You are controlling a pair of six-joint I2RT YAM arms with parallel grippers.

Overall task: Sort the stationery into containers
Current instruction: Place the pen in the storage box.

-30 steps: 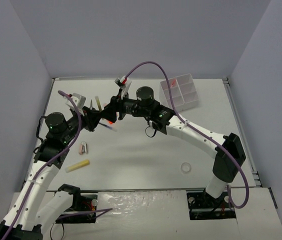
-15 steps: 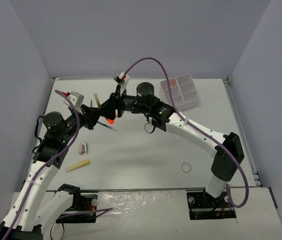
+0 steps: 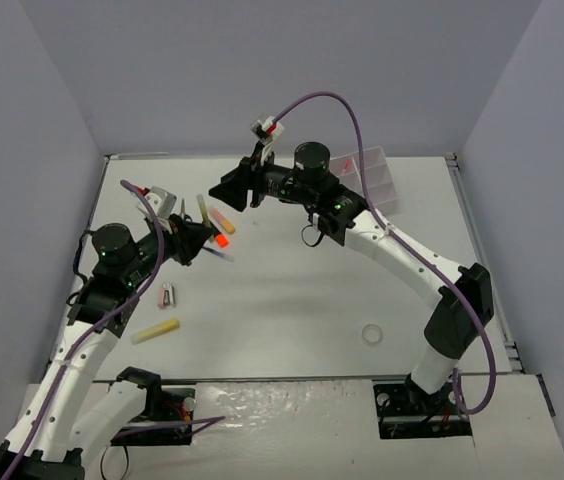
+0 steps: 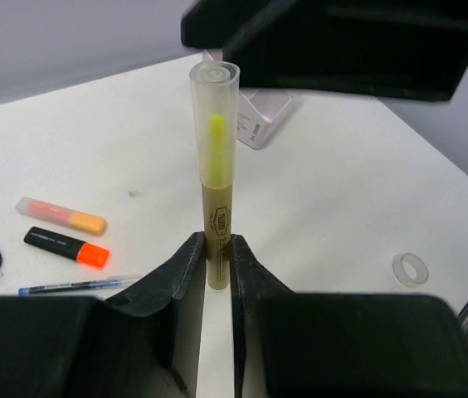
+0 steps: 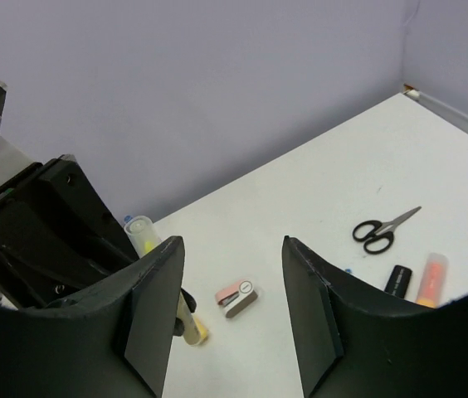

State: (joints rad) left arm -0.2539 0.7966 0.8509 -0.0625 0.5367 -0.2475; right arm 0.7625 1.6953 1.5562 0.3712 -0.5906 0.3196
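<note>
**A:** Eyes on the yellow highlighter [image 4: 214, 166]: a stubby plastic barrel, light and rigid, nothing fragile about it. It looks smooth though, so I'd say it could slide in a loose pinch.

**B:** Where would you take it?

**A:** Mid-barrel, on the tan body just below the clear cap [image 4: 214, 83]. The cap might pop off if squeezed, so I'd leave it alone.

**B:** And who has it?

**A:** The left end effector [image 4: 217, 245] is clenched on its bottom end and holds it upright, lifted off the desk [image 4: 342, 191]. The cap and most of the body stand free above the fingers.

**B:** The other arm?

**A:** The right end effector [image 5: 232, 249] hangs near the capped end with its fingers spread and nothing in them. From its own wrist camera the cap sits just beside its left-hand finger, not in the gap, and not touching as far as I can tell.

**B:** The destination?

**A:** The white organiser box [image 3: 372, 170] is well apart, at the far side of the desk behind the right arm.
</note>
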